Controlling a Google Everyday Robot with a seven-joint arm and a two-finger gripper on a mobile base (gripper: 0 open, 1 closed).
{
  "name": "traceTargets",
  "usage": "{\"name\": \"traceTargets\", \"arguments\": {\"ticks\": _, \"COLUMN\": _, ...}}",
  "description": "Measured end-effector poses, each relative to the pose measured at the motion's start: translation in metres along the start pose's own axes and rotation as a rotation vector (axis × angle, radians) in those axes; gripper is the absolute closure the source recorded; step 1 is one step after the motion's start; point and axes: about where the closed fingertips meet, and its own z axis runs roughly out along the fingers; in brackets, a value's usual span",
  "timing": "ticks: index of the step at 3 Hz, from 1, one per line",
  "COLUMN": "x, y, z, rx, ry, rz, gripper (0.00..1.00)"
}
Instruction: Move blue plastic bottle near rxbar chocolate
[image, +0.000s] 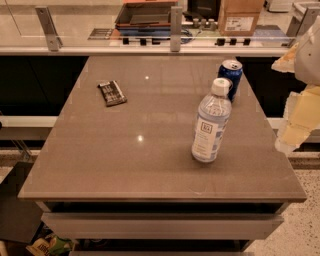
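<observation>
pincer (296, 117) hangs cut off at right edge, apart from blue plastic bottle (211, 122).

so going off the blue plastic bottle (211, 125): only real blocker is the blue can (230, 77) just behind it, a bit right, nearly touching. left of the bottle the table (125, 165) is bare all the way to the rxbar chocolate (112, 93), far back-left. gripper (299, 112) hangs to the bottle's right, past the table edge
</observation>
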Motion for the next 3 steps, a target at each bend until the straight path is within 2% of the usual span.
{"name": "traceTargets", "arguments": {"ticks": 2, "x": 0.001, "y": 0.000, "z": -0.002, "rx": 0.006, "ry": -0.009, "rz": 0.024, "gripper": 0.00}}
{"name": "traceTargets", "arguments": {"ticks": 3, "x": 0.010, "y": 0.002, "z": 0.006, "rx": -0.009, "ry": -0.073, "rz": 0.143, "gripper": 0.00}}
